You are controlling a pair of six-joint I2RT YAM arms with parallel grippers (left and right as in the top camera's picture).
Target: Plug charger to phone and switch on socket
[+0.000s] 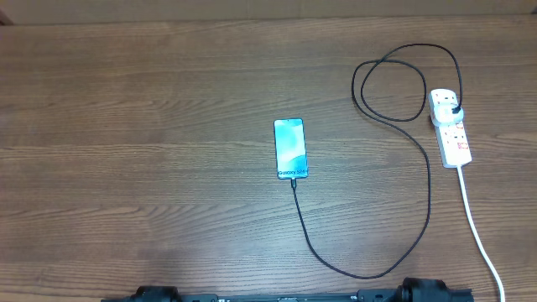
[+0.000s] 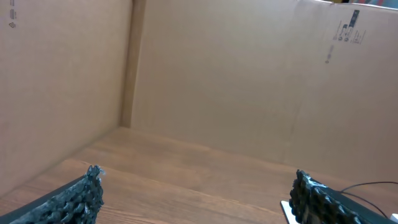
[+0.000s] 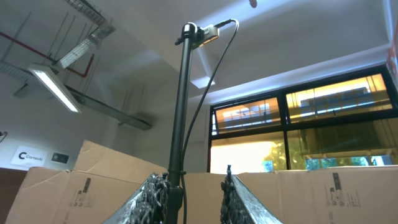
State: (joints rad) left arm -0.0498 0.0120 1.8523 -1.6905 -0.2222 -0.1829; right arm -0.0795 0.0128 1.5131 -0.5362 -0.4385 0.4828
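If seated at Galaxy phone (image 1: 290,148), charger (image 1: 429,197): leave undisturbed.
Right claw (image 3: 194,175): narrow, empty; press socket (image 1: 450,127) squarely, beside plug (image 1: 454,108).
Left claw (image 2: 198,174): wide, empty.

Table (image 1: 126,126): mid-brown wood with fine horizontal grain; phone (image 1: 290,147): light blue-teal screen with a line of small dark text at its lower edge. Charger (image 1: 429,193): black cable, white plug; socket (image 1: 451,130): white with small red markings, its cord (image 1: 477,225) white too. Cardboard walls (image 2: 217,81): plain tan with small dark printed marks; fingers (image 2: 71,199) of the left gripper (image 2: 198,186) and right gripper (image 3: 194,186): black, rough-grained.
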